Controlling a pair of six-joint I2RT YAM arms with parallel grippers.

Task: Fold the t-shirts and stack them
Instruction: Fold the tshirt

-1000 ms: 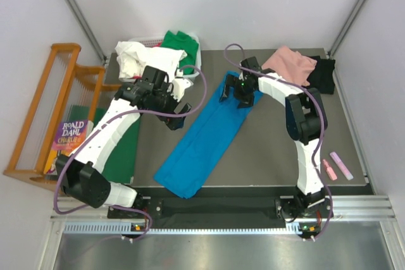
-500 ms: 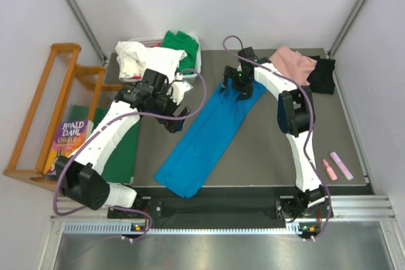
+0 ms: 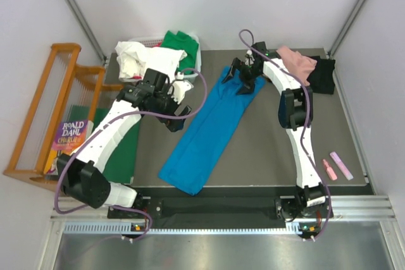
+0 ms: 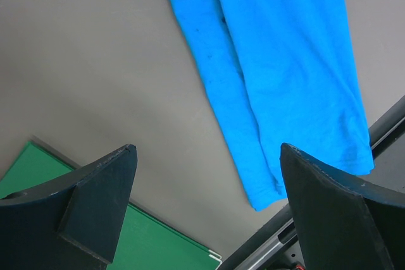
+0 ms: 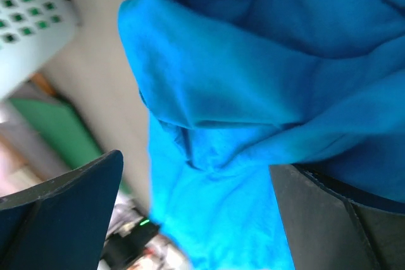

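- Bright blue cloth t-shirt (image 3: 205,132), folded into a long strip, lies on the grey table (image 3: 272,150). Its long axis runs diagonally, near-left to far-right.
- Right gripper (image 3: 241,78) is at the strip's far end, fingers spread wide. Only the right wrist view shows cloth bunched between them.
- Left gripper (image 3: 178,115) is also gaping, beside the shirt, holding nothing. Its wrist view shows the strip's near end.
- Since a second ago, the right gripper is farther back and the strip has slid with it.

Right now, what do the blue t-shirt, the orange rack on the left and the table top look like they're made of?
The blue t-shirt looks like soft matte knit cloth, probably cotton, since it creases and bunches. The rack seems to be varnished wood, going by its warm orange bars. The table top is a smooth, matte grey sheet; its material is unclear.
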